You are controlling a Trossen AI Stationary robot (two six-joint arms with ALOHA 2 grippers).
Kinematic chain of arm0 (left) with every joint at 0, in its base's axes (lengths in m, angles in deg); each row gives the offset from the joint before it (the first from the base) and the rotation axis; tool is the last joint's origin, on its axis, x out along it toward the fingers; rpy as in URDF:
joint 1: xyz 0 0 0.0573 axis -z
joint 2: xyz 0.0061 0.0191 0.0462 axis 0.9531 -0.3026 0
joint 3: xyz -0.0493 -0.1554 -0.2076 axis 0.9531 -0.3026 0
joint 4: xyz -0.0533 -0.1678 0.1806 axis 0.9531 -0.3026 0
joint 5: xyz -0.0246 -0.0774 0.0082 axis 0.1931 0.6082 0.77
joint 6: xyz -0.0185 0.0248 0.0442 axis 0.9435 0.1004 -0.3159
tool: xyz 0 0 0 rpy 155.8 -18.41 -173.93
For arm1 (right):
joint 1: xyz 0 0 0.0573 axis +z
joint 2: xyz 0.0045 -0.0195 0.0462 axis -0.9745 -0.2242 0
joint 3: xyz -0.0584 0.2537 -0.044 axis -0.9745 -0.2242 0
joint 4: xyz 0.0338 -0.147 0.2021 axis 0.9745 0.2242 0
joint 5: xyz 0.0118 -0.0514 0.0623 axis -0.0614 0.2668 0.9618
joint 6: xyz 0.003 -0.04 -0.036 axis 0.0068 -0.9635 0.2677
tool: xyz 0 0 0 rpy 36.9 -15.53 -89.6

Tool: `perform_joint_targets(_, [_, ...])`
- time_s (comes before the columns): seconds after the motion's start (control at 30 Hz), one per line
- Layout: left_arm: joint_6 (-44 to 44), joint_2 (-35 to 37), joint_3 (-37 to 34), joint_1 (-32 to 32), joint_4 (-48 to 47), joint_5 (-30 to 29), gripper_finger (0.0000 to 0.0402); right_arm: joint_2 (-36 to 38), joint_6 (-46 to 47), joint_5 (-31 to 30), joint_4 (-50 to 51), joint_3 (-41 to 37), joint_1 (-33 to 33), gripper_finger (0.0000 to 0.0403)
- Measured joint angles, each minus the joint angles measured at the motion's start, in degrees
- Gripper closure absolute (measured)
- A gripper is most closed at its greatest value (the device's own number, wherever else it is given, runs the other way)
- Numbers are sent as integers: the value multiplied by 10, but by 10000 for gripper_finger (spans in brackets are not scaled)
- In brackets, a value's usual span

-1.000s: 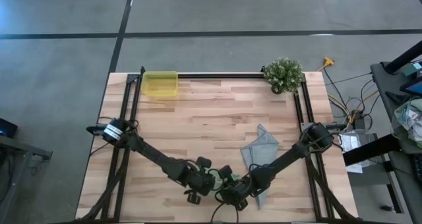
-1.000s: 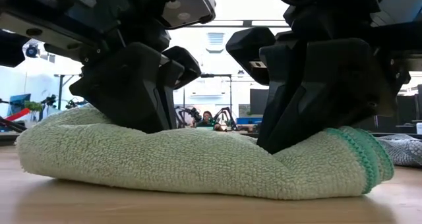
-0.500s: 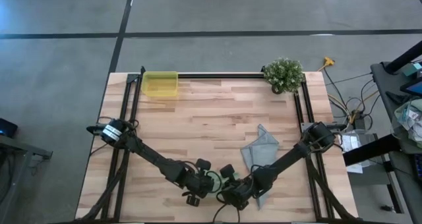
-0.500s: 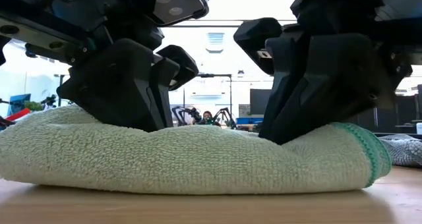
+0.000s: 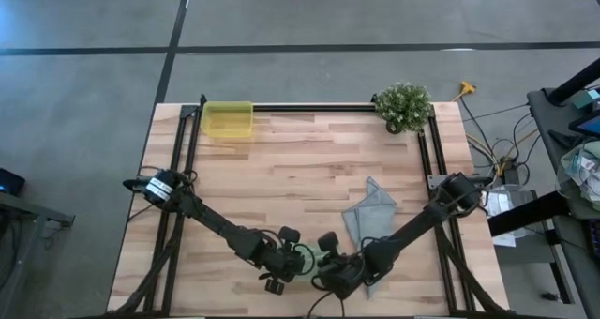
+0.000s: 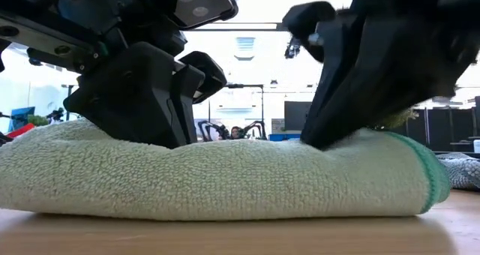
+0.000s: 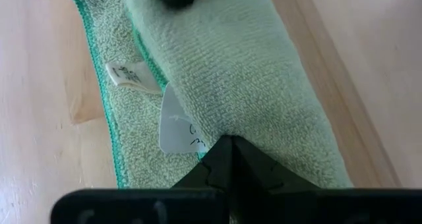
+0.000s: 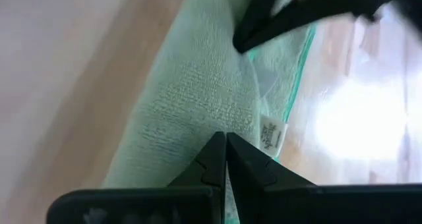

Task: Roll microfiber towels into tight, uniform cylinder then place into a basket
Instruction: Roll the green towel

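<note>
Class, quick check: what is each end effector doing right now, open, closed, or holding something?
Left end effector: closed, fingertips pressed onto the rolled green towel.
Right end effector: closed, also pressing on that towel; neither visibly grips it.

White tag (image 7: 177, 124) print seems illegible.

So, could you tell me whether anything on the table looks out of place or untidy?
The grey-blue towel lies crumpled near the right arm, not spread flat. The green towel is a partly made roll, with both shut grippers, left and right, pressing on it.
</note>
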Motion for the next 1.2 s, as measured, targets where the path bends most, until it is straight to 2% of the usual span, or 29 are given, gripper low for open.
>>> perform_joint_targets(0.2, [0, 0, -7, 0, 15, 2, 401, 38, -6, -27, -1, 5, 39, 394])
perform_joint_targets(0.3, [-1, 0, -8, 0, 18, 3, 401, 56, -25, -82, 4, 5, 68, 394])
perform_joint_targets(0.5, [-1, 0, -8, 0, 19, 2, 402, 68, -81, -231, 7, 5, 129, 394])
perform_joint_targets(0.6, [-1, 0, -8, 0, 20, 2, 402, 68, -95, -266, 7, 6, 147, 394])
perform_joint_targets(0.73, [-3, 0, -8, -1, 21, 2, 402, 68, -64, -250, 6, 5, 151, 394])
perform_joint_targets(0.83, [-4, 0, -9, -2, 22, 2, 402, 69, -33, -161, 5, 3, 142, 394])
perform_joint_targets(0.9, [-4, 0, -9, -2, 23, 2, 402, 66, -30, -123, -1, 3, 133, 394])
perform_joint_targets(1.03, [-4, 0, -9, -2, 25, 2, 402, 51, -34, -118, -7, 2, 121, 381])
perform_joint_targets(1.2, [-4, 0, -9, -2, 25, 2, 402, 31, -35, -113, -14, 2, 112, 339])
